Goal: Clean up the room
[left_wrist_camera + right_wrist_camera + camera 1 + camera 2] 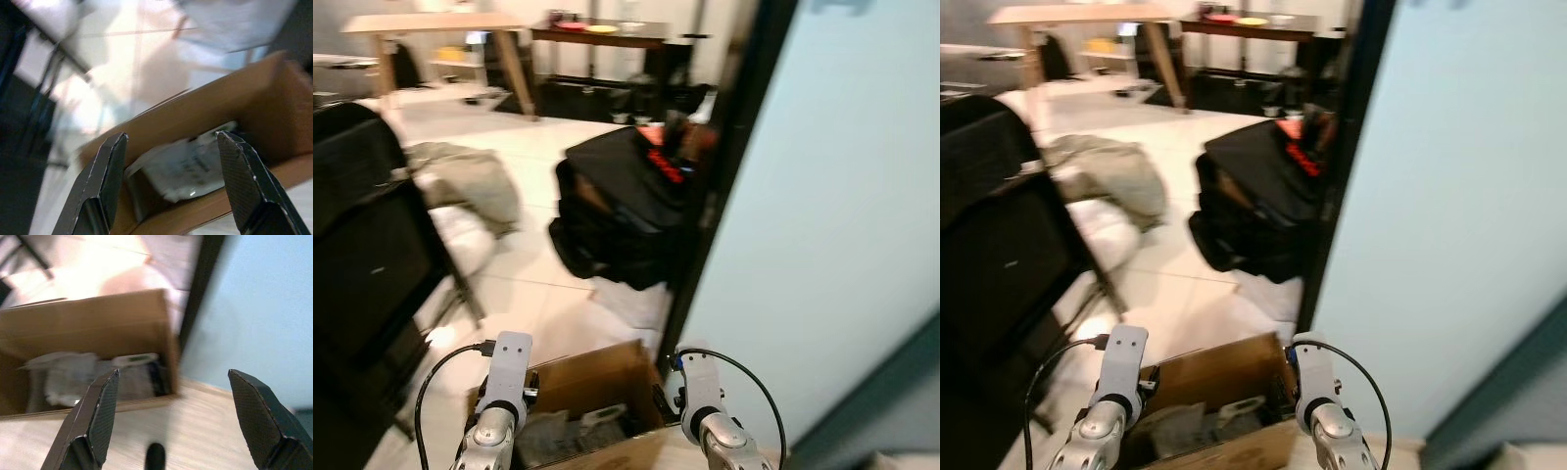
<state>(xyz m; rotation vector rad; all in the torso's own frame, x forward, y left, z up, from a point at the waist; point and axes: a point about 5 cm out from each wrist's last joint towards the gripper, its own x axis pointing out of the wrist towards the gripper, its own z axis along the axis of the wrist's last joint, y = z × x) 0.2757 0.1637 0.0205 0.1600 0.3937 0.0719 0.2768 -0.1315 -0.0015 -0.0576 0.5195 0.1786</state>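
Looking through the left eye, you see an open cardboard box (597,377) near, between both arms, beside a pale blue wall panel (832,196). A black bag (626,211) farther off carries red lettering too blurred to read.

Your right eye view repeats this, with a grey cloth heap (1111,176) far left.

At the left wrist, the left end effector (171,183) is released, fingers spread over the box; the white packet (181,169) inside has smeared, unreadable print.

At the right wrist, the right end effector (173,423) is likewise spread apart above the box's right end.
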